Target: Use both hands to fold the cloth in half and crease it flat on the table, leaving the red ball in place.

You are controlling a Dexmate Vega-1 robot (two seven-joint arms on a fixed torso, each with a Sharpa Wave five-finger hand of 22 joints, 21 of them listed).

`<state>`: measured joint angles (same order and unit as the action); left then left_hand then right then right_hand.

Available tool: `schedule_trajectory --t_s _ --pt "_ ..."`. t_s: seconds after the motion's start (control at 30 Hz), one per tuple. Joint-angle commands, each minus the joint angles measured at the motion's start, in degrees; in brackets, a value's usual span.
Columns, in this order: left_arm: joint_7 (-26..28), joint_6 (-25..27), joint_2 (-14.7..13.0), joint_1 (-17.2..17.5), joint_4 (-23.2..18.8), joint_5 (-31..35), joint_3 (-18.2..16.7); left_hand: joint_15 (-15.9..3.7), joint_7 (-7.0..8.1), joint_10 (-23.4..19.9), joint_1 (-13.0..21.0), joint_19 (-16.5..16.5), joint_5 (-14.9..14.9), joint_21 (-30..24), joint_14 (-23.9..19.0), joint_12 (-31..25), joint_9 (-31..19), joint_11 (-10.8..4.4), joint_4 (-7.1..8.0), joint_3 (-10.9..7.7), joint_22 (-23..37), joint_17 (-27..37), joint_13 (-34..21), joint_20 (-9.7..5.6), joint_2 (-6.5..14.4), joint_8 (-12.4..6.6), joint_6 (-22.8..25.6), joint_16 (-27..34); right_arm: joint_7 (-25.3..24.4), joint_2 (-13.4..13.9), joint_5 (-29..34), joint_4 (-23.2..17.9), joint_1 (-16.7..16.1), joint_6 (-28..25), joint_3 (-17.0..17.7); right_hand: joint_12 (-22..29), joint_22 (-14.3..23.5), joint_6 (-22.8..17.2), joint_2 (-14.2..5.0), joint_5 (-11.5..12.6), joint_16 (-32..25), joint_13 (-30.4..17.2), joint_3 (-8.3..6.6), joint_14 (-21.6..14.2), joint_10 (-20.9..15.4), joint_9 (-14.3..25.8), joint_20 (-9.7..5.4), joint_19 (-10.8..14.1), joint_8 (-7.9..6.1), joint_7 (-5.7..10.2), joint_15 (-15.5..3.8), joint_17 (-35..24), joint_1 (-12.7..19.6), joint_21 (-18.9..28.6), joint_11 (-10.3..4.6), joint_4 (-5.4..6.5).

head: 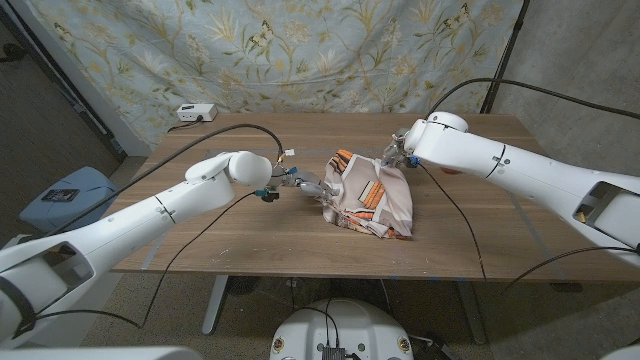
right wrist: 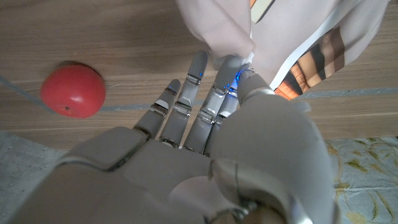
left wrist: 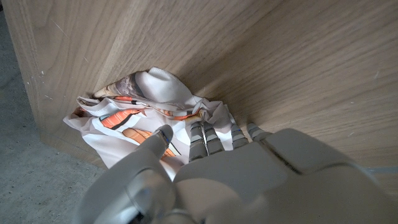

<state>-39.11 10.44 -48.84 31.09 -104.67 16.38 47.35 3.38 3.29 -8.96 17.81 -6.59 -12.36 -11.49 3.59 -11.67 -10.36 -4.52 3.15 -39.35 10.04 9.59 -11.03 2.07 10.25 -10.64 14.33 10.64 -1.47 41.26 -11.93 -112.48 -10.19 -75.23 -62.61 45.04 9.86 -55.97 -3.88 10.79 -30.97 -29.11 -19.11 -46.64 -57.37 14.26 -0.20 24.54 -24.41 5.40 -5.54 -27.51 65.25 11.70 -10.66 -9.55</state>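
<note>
Your right hand (right wrist: pixel 205 134) fills the near part of its wrist view, fingers reaching forward and pinching a white edge of the cloth (right wrist: pixel 298 37) at their tips. Off to the side of those fingers, apart from them and from the fabric, the red ball (right wrist: pixel 73 89) sits on the wooden table (right wrist: pixel 93 25).

Your left hand (left wrist: pixel 211 171) has its fingers (left wrist: pixel 205 137) pushed into the bunched cloth (left wrist: pixel 149 102), thumb and fingers closed on a fold, so it is gripping the fabric too.

From the head view, your left hand (head: pixel 300 187) meets the cloth (head: pixel 370 195) at the side facing it, and your right hand (head: pixel 398 153) holds the far corner. Between your two hands the cloth lies crumpled near the middle of the table (head: pixel 200 240), orange-striped and partly gathered up.
</note>
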Motion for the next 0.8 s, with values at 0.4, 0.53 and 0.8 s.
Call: schedule_trajectory --t_s 0.4,0.53,0.8 --pt "0.93 -1.81 0.14 0.70 1.53 -1.29 -0.44 -0.40 0.38 -0.16 0.59 0.06 0.27 -0.19 -0.14 -0.23 -0.23 0.03 -0.82 -0.09 0.15 0.14 -0.09 -0.19 -0.40 -0.07 0.05 -0.26 2.94 -4.14 -1.33 4.66 5.95 0.55 -3.01 0.23 0.03 -0.13 -0.38 -0.25 -0.05 -0.17 0.53 -1.03 -0.26 0.14 0.50 0.86 -0.45 -0.65 -7.90 -0.13 1.19 -0.16 0.69 0.22" --pt "0.98 -1.96 0.16 0.82 1.67 -1.52 -0.42 -0.41 0.37 -0.16 0.66 0.06 0.29 -0.19 -0.13 -0.23 -0.22 0.09 -0.98 -0.09 0.14 0.14 -0.09 -0.18 -0.41 -0.08 0.08 -0.27 3.64 -5.04 -1.35 5.93 7.15 0.73 -3.94 0.22 0.02 -0.06 -0.42 -0.28 0.02 -0.25 0.68 -1.10 -0.19 0.17 0.64 0.97 -0.49 -0.84 -7.87 -0.14 1.30 -0.16 0.74 0.25" --pt "1.09 -2.13 -0.05 1.32 1.49 -2.06 -0.51 -0.38 0.43 -0.18 0.75 0.06 0.31 -0.18 -0.14 -0.23 -0.22 0.05 -1.18 -0.09 0.14 0.14 -0.08 -0.17 -0.39 -0.05 0.02 -0.27 5.28 -6.74 -1.46 8.80 9.25 1.75 -4.99 0.21 0.02 0.02 -0.56 -0.31 0.19 -0.43 0.94 -1.20 -0.06 0.18 0.80 1.09 -0.56 -1.01 -7.82 -0.16 1.59 -0.20 0.95 0.29"
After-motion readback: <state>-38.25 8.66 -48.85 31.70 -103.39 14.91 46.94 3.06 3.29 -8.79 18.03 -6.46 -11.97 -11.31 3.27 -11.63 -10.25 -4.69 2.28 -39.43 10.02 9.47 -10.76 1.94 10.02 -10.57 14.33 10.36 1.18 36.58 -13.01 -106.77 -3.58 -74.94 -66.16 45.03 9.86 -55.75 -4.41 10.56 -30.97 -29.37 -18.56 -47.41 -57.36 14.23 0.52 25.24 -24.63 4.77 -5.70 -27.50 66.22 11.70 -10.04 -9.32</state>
